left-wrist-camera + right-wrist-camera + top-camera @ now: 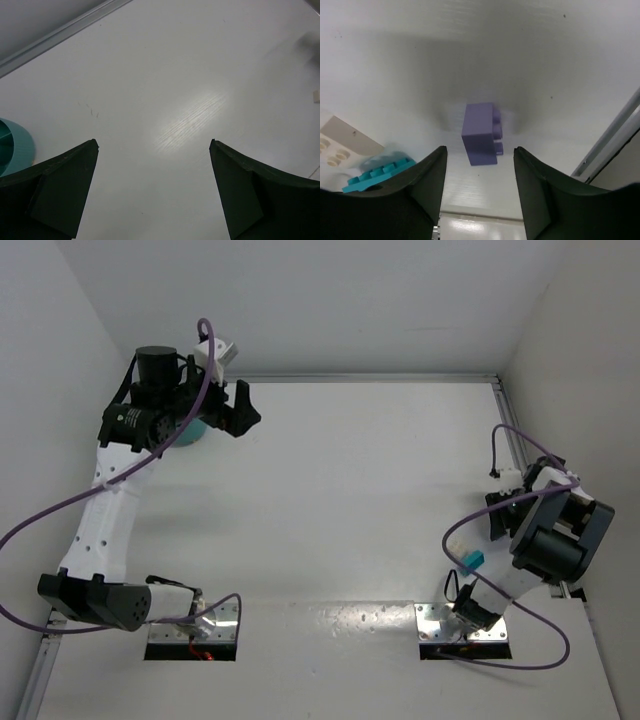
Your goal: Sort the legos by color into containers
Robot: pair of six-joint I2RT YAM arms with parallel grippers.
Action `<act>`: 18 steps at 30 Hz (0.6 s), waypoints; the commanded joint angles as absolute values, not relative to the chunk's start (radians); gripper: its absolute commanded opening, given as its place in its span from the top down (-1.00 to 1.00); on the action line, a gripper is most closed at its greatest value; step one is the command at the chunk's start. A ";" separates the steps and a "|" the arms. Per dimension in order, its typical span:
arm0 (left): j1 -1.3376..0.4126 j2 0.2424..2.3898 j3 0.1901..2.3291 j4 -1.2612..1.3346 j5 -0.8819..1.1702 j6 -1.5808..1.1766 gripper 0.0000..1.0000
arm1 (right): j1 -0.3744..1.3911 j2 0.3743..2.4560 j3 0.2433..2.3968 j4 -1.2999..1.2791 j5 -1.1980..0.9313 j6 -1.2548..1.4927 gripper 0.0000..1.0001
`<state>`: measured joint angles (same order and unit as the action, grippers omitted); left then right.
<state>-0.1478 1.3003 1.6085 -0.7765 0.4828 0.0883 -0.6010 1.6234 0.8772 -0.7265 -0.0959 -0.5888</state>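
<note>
A purple lego (481, 134) lies on the white table just ahead of my right gripper (479, 150), in line with the gap between its fingers. That gripper is open and empty. A cyan lego (377, 175) and a cream lego (345, 145) lie to its left; both also show in the top view, the cyan one (472, 560) and the cream one (458, 543). The right arm hides the purple lego in the top view. The teal bowl (195, 430) sits at the back left, mostly under my left arm. My left gripper (154, 142) is open and empty, just right of the bowl (15, 145).
White walls close the table at the back and sides. A metal rail (615, 145) runs along the right edge close to the purple lego, and another rail (60, 35) along the back. The arm base plates (465, 625) sit at the near edge.
</note>
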 commanded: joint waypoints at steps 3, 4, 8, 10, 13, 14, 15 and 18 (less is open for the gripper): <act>-0.158 1.267 1.578 -0.753 0.402 0.020 -1.00 | -0.607 1.676 0.879 -0.669 -0.129 -0.615 0.15; -0.158 1.267 1.568 -0.753 0.393 0.008 -1.00 | -0.607 1.677 0.890 -0.660 -0.129 -0.615 0.20; -0.158 1.243 1.507 -0.735 0.414 0.012 -1.00 | -0.597 1.701 0.914 -0.660 -0.147 -0.615 0.45; -0.158 1.217 1.468 -0.707 0.423 0.023 -1.00 | -0.588 1.701 0.928 -0.682 -0.158 -0.615 0.58; -0.158 1.157 1.372 -0.651 0.449 0.044 -1.00 | -0.569 1.692 0.994 -0.787 -0.256 -0.624 0.80; -0.158 1.140 1.350 -0.635 0.449 0.044 -1.00 | -0.569 1.692 1.047 -0.832 -0.344 -0.640 0.86; -0.158 1.099 1.327 -0.597 0.465 0.044 -1.00 | -0.555 1.692 1.074 -0.936 -0.391 -0.650 0.89; -0.158 1.034 1.232 -0.537 0.560 0.095 -1.00 | -0.482 1.729 1.192 -1.160 -0.630 -0.764 0.91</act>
